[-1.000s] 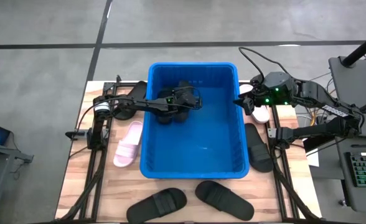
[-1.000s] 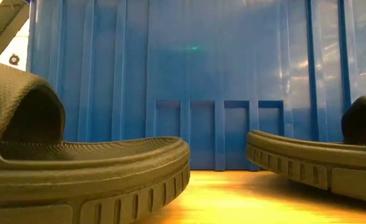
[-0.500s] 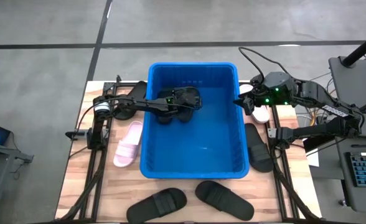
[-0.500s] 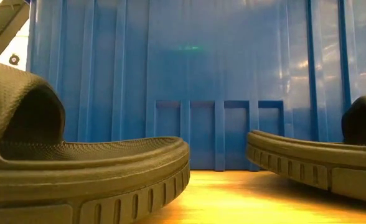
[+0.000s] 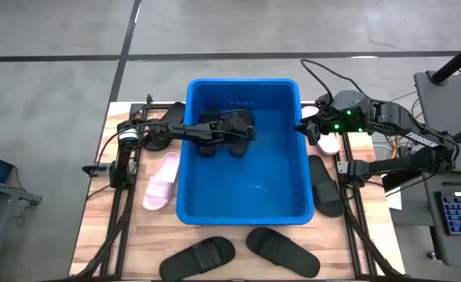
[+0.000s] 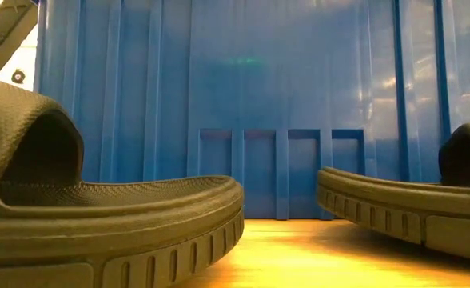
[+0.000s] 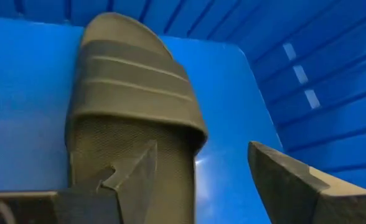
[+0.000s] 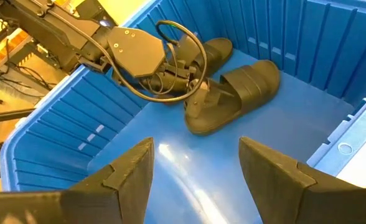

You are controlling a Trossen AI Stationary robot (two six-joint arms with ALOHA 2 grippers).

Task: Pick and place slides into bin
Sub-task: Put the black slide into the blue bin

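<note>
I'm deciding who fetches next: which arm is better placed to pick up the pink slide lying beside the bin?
Left, probably. The pink slide lies on the left arm's side of the bin, and the left gripper, fingers open inside the bin, holds nothing.

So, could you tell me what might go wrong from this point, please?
The left gripper sits open right over the black slide on the bin floor, so one finger could snag its strap when lifting. The right gripper hovers open at the bin's right wall; moving in could crowd the left arm.
</note>
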